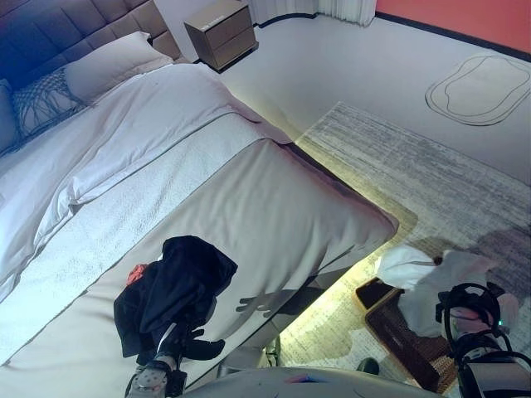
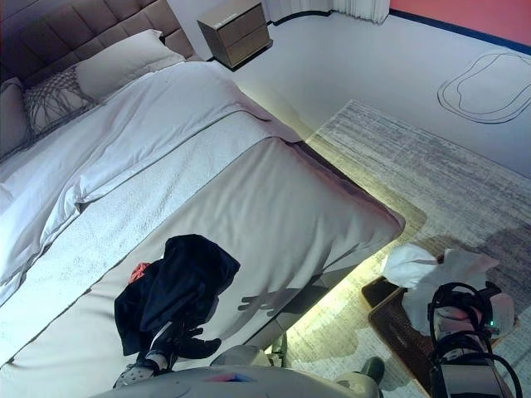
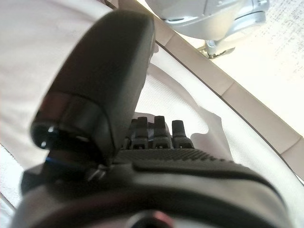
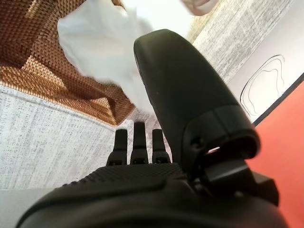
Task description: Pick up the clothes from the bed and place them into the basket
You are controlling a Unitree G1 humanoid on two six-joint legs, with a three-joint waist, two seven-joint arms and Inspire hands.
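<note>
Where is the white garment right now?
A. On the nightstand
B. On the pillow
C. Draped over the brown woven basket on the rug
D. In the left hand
C: the white garment lies over the basket on the rug beside the bed.

A grey patterned rug lies on the floor ahead of the right robot hand. Far beyond the left robot hand, a wooden nightstand stands near a white pillow and a netted cushion.

A bedroom is shown: a bed with pillows at 10 o'clock, a nightstand at 12, a rug at 3.
</note>
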